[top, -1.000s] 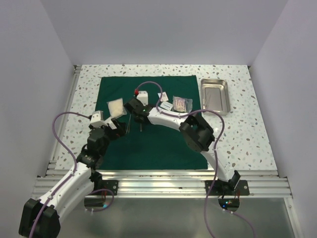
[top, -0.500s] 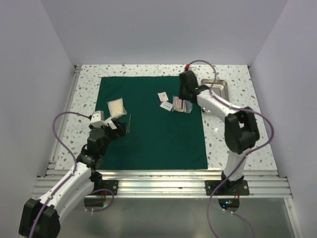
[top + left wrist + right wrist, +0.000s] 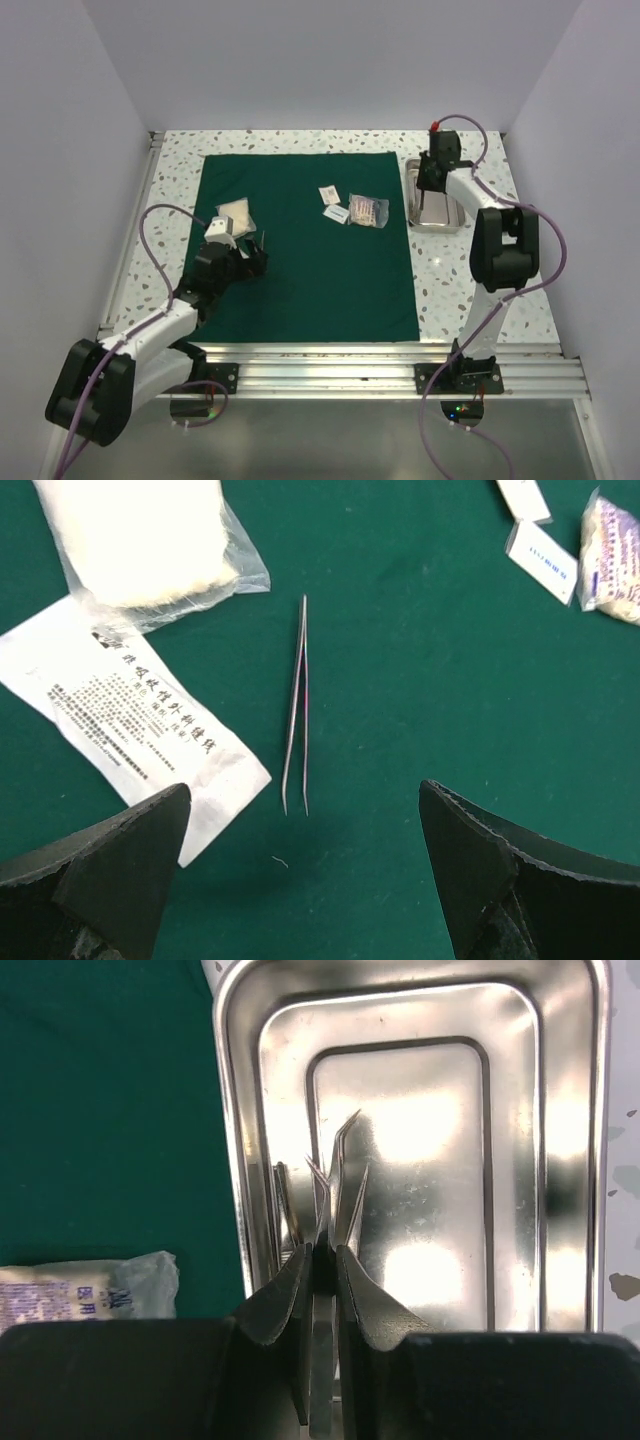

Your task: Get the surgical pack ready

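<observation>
Now the left pincer (image 3: 302, 792) hangs with its fingers spread wide, directly above the surgical pack (image 3: 330, 290), which lies as a flat dark green sheet on the surface (image 3: 540, 290). Straight ahead of it, in line with the gap between the two fingers, a pair of tweezers (image 3: 297, 700) lies flat on the cloth. A printed paper packet (image 3: 130, 710) is just beside them, and a gauze packet (image 3: 140, 530) lies further ahead.

The right pincer (image 3: 322, 1255) is off the sheet, which lies to its left. It is pressed almost together on a thin metal tool (image 3: 330, 1210), above the steel tray (image 3: 565, 1160). The shiny bottom mirrors the tips, so I cannot tell surely how many pieces it pinches.

The bigger risk, I think, is at the left pincer. The tweezers are thin and flat, so fingers that close low can catch the fabric and wrinkle it, or push the paper packet. At the right pincer, a release from too high can make the tool bounce or slide against the tray wall.
</observation>
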You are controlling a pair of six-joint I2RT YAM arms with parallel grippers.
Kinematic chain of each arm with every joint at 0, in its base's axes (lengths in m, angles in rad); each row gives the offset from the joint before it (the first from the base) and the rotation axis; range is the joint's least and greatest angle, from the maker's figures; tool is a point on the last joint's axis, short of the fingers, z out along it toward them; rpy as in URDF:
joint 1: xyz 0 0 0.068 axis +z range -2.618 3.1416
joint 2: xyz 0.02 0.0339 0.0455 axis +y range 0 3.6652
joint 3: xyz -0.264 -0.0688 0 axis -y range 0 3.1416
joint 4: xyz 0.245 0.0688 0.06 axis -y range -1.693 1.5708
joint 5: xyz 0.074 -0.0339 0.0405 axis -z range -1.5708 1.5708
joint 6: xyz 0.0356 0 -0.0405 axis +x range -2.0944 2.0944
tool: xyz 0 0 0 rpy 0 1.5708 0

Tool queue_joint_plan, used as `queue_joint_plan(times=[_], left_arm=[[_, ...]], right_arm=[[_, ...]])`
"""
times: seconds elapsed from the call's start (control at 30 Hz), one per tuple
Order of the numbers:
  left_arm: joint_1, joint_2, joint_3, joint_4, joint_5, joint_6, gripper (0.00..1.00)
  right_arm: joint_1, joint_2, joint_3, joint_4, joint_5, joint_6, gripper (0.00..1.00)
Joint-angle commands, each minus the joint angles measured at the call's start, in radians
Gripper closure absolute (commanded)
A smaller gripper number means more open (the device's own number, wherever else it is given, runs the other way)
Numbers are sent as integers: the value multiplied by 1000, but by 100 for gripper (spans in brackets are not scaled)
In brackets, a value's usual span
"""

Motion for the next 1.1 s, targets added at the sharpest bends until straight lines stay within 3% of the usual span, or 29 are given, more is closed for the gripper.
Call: queue_joint_plan(times=[0.0, 0.17, 0.4, 0.53, 0.67, 0.9, 0.93, 1.0, 1.07], left_arm=[[-7, 59, 71, 56, 30, 29, 0], [-7, 168, 135, 34, 19, 32, 0], [-7, 329, 218, 14, 62, 48, 3], [-7, 382, 262, 0, 79, 58, 7], [-8, 434, 295, -17, 83, 63, 12], [-10, 570, 374, -70, 77, 72, 37], [-10, 582, 396, -82, 65, 75, 48], [-13, 604, 407, -106, 51, 80, 62], [-13, 609, 408, -109, 37, 83, 70]], right_arm=[[5, 52, 61, -14, -23, -71, 86], [5, 103, 73, -23, 31, -74, 83], [7, 124, 58, -5, 51, -51, 72], [8, 88, 32, 15, 51, -26, 60], [16, -42, -43, 72, 9, 23, 56], [145, -195, -131, 109, 25, 47, 55], [157, -205, -132, 106, 25, 50, 55], [188, -225, -132, 106, 6, 57, 55], [205, -235, -137, 104, -14, 66, 55]])
